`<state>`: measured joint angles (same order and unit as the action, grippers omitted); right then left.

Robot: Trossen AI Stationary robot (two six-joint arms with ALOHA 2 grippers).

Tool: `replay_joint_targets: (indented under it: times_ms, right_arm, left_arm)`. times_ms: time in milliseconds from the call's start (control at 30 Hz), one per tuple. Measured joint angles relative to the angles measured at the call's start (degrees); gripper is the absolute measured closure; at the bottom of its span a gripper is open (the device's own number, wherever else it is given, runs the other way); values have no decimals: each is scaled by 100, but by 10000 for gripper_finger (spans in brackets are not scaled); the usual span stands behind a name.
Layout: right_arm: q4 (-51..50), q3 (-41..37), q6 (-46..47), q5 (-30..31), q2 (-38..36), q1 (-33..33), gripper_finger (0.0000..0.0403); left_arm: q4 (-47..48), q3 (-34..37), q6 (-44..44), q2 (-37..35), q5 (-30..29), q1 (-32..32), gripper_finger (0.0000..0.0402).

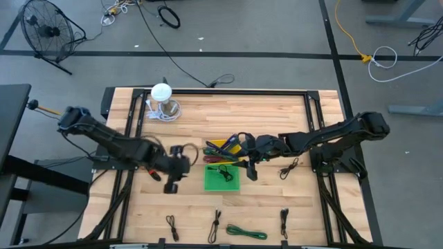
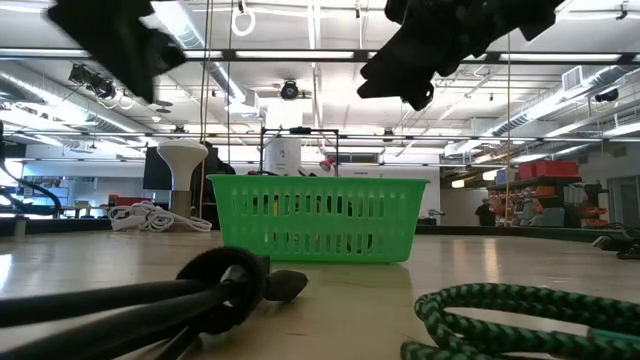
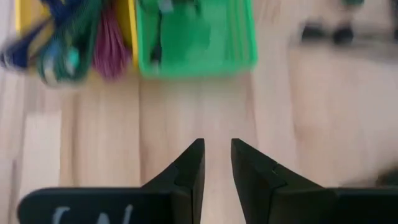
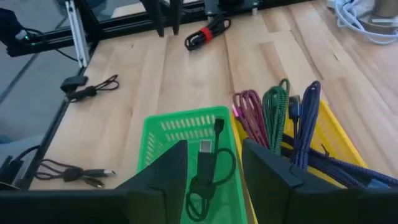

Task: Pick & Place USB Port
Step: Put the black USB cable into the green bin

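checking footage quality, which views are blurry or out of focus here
Left wrist view: motion-smeared, green basket and yellow tray soft. Low view: near cable out of focus, arms silhouetted against ceiling lights. Right wrist view: sharp.

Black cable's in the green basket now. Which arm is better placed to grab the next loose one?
Probably left. The right gripper hangs open over the green basket, beside a loose black cable. The left gripper holds nothing, and a loose cable lies even nearer it.

Black USB cable point(image 4: 205, 168) — coiled in green basket point(image 4: 163, 132).
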<state>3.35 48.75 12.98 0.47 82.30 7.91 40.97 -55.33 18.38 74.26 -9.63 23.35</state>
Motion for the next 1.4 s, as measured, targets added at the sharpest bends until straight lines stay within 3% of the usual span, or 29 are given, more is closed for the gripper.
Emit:
replay_joint_targets:
  times_ms: [133,267,567,767,967,1400]
  right_arm:
    - [-25,0,-16,16,0,7,252]
    - [-39,0,-19,201,2,7,252]
    - [20,0,-21,356,4,5,252]
    - [44,0,-43,358,7,5,252]
    - [44,0,-43,358,9,5,252]
    - [44,0,-80,361,9,3,252]
  left_arm:
    - [923,0,342,0,-419,517,319]
    - [1227,199,498,-7,-441,880,319]
    - [1442,1178,502,-4,322,1345,319]
    - [1520,1541,418,-4,126,1420,319]
    - [1394,1932,194,-7,365,1419,319]
    - [1058,2048,192,-7,213,1415,319]
